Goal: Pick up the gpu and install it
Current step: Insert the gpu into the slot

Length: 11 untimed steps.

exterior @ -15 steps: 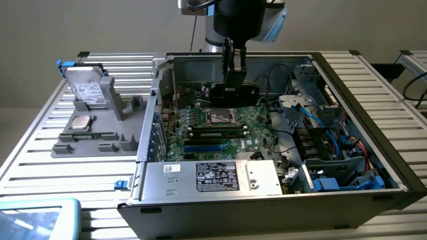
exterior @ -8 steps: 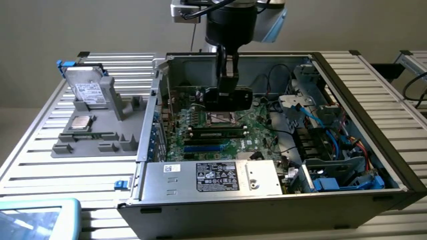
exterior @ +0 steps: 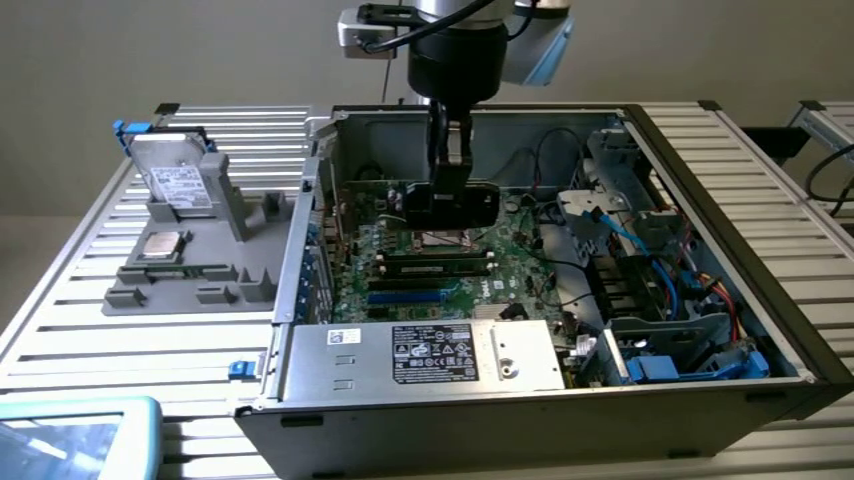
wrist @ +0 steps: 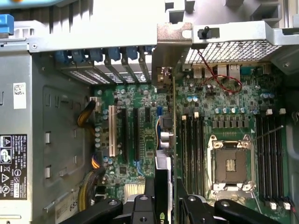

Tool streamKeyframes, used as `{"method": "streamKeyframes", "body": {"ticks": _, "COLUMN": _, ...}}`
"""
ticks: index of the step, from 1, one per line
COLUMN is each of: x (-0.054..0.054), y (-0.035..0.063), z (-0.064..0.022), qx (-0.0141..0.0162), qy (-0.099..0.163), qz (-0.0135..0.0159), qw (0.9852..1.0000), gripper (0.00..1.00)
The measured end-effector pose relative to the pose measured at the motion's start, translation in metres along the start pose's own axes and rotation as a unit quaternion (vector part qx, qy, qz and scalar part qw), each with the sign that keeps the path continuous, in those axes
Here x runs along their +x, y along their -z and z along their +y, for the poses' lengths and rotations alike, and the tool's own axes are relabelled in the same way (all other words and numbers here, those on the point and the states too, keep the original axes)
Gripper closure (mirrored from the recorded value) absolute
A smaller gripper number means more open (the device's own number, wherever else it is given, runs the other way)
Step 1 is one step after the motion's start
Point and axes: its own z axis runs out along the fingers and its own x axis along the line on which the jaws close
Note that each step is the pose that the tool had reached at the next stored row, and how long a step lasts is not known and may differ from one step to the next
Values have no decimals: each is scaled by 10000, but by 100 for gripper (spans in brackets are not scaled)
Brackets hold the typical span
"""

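Gpu (exterior: 454,205), black, hangs just above the motherboard (exterior: 527,255) in the exterior view, clamped by the gripper (exterior: 451,185). In the wrist view, the fingers (wrist: 149,196) grasp it edge-on over the motherboard. Seating it well likely means keeping the card upright, with its edge parallel to an expansion slot (wrist: 128,135).

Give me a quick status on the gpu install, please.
Gripper shut on the gpu. Card on edge over the motherboard, inside the open case. Cables to the exterior view's right, clear of it.

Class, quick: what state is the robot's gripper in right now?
The gripper: closed on the gpu, held above the motherboard.
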Motion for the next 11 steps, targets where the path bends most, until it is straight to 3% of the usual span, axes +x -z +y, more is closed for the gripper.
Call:
{"method": "streamKeyframes", "body": {"ticks": 4, "x": -3, "y": -41, "z": 3, "qx": -24, "qy": 47, "qz": 27, "qw": 10000, "gripper": 73}}
{"method": "streamKeyframes", "body": {"ticks": 11, "x": -10, "y": -158, "z": 8, "qx": -50, "qy": 99, "qz": 33, "qw": 9999, "gripper": 73}}
